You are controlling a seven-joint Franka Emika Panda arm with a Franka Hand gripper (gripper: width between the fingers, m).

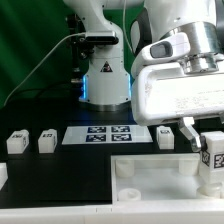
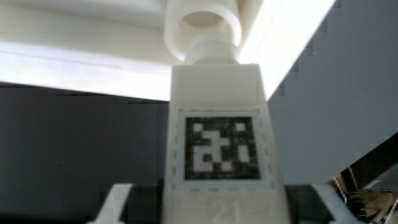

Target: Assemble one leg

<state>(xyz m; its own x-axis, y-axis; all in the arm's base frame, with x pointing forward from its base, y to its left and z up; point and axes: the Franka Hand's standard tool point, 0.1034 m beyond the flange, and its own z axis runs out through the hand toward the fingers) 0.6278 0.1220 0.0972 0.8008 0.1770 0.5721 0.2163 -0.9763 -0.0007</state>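
My gripper (image 1: 210, 143) is shut on a leg (image 1: 212, 160), a white square post with a black-and-white tag, held upright over the right side of the large white tray (image 1: 150, 178). In the wrist view the leg (image 2: 222, 120) fills the middle, tag facing the camera, its round end pointing at the tray (image 2: 89, 50). The fingers (image 2: 125, 200) press on both sides of the leg. Three more legs lie on the black table: two at the exterior view's left (image 1: 15, 142) (image 1: 46, 142) and one (image 1: 166, 135) beside the marker board.
The marker board (image 1: 104, 134) lies flat behind the tray. The robot base (image 1: 105, 80) with a blue light stands at the back centre. A cable runs along the back left.
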